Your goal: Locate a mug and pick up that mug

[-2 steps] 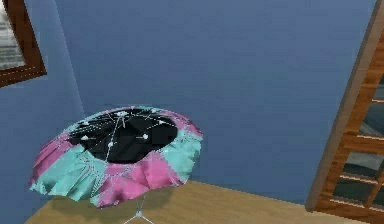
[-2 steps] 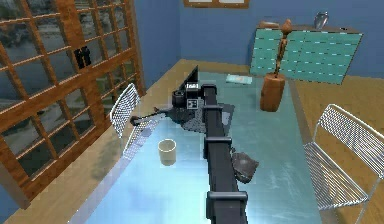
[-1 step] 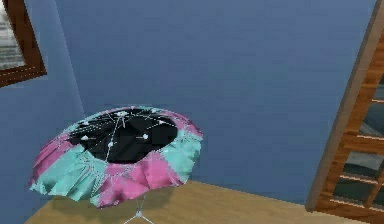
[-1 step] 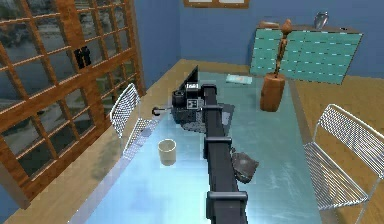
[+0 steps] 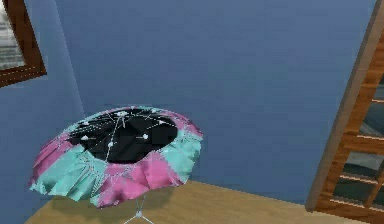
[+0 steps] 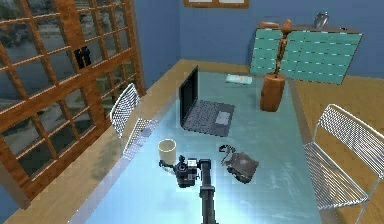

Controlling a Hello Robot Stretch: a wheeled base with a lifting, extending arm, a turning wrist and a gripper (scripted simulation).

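- Blue wall (image 5: 240,70) ran across the back of the forward view. A wood-framed window (image 5: 14,45) was at its top left, a wooden glazed door (image 5: 356,135) at its right edge, and wood floor (image 5: 225,205) below.
- An umbrella-like canopy (image 5: 118,152), black in the centre with pink and teal around the rim, stood on a thin white stand in front of that wall, tilted toward the camera.
- In the arm side view, a tall wooden window grid (image 6: 60,95) covered the left side.
- A long desk (image 6: 280,150) with a pale teal top ran from the bottom edge up toward the far wall.
- A teal chest of drawers (image 6: 308,55) stood past the desk's far end.
- Two white wire chairs: one (image 6: 126,110) at the desk's left edge, one (image 6: 350,150) at its right.
- An open dark laptop (image 6: 203,108) sat mid-desk, screen upright.
- A brown vase-like piece (image 6: 272,90) stood upright near the far end, with a flat pale item (image 6: 238,78) to its left.
- The dark arm (image 6: 207,203) rose from the bottom edge over the desk.
- A small dark lump (image 6: 240,164) lay on the desk, right of the arm's far end.
- The white mug (image 6: 167,150) stood upright on the desk, near its left edge, closer than the laptop.
- The jaws sat just below and right of the mug in the picture. I could not tell if they were touching it or apart from it.
- Jaws state: could not tell. Whether they held anything: could not tell.
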